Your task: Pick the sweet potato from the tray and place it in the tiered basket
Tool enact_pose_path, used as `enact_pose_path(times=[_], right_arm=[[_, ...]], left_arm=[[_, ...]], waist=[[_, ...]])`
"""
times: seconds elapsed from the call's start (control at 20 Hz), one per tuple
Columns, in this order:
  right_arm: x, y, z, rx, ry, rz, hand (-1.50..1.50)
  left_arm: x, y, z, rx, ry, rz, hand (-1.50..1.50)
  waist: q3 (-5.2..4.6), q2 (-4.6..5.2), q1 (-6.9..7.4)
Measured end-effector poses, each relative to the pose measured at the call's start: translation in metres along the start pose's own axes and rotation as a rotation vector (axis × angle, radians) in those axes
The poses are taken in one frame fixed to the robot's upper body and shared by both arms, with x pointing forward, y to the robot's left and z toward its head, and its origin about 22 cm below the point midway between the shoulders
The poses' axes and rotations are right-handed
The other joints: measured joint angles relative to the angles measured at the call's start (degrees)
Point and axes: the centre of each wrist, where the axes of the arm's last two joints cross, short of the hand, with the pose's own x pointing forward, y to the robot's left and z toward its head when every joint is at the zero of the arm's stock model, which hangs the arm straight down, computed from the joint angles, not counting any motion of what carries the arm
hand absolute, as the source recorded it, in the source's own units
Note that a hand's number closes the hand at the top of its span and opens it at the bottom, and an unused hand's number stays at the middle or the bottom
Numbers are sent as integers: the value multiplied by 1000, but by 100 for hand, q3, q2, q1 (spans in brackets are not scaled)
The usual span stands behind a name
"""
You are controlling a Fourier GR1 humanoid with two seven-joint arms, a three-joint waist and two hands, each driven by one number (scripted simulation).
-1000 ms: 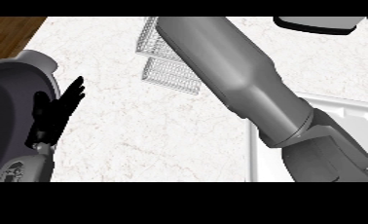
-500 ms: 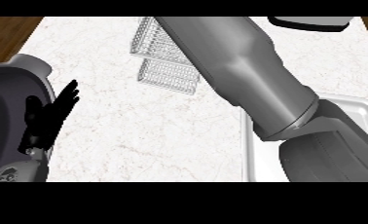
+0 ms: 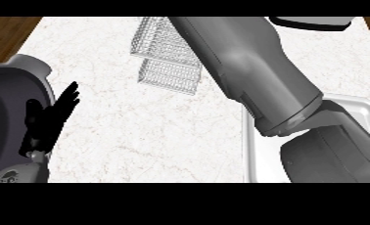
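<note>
The wire tiered basket [image 3: 168, 57] stands at the far middle of the counter, its right side covered by my right forearm [image 3: 249, 72]. That forearm runs from the lower right up across the view and its hand is out of sight past the top. The tray [image 3: 251, 150] shows as a pale rim at the lower right, mostly hidden under the arm. No sweet potato is visible. My left hand [image 3: 49, 119] rests open at the left edge, fingers up.
A dark rimmed object [image 3: 311, 22] sits at the far right top. The wooden edge [image 3: 18, 26] of the counter shows at the top left. White marble counter [image 3: 145, 136] lies between the left hand and the tray.
My right forearm has swung slightly right across the basket, covering less of it. The left hand has barely moved and stays open.
</note>
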Motion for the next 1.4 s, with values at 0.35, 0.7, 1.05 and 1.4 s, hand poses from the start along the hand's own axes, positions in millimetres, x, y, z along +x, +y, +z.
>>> enact_pose_path(times=[0.35,0.7,1.05,1.4], right_arm=[[-7,15,-8,168,143,-39,-150],[-5,-2,-5,63,146,-196,-150],[-8,-47,-3,-69,203,-431,-150],[-27,-69,-13,-52,248,-741,-150]], left_arm=[[1,5,-1,7,1,-2,0],[-6,10,6,12,9,6,0],[-11,16,10,30,28,15,0],[-27,23,21,79,63,35,0]], waist=[[5,-7,-44],[13,-42,-129],[18,-118,-302],[37,-244,-616]])
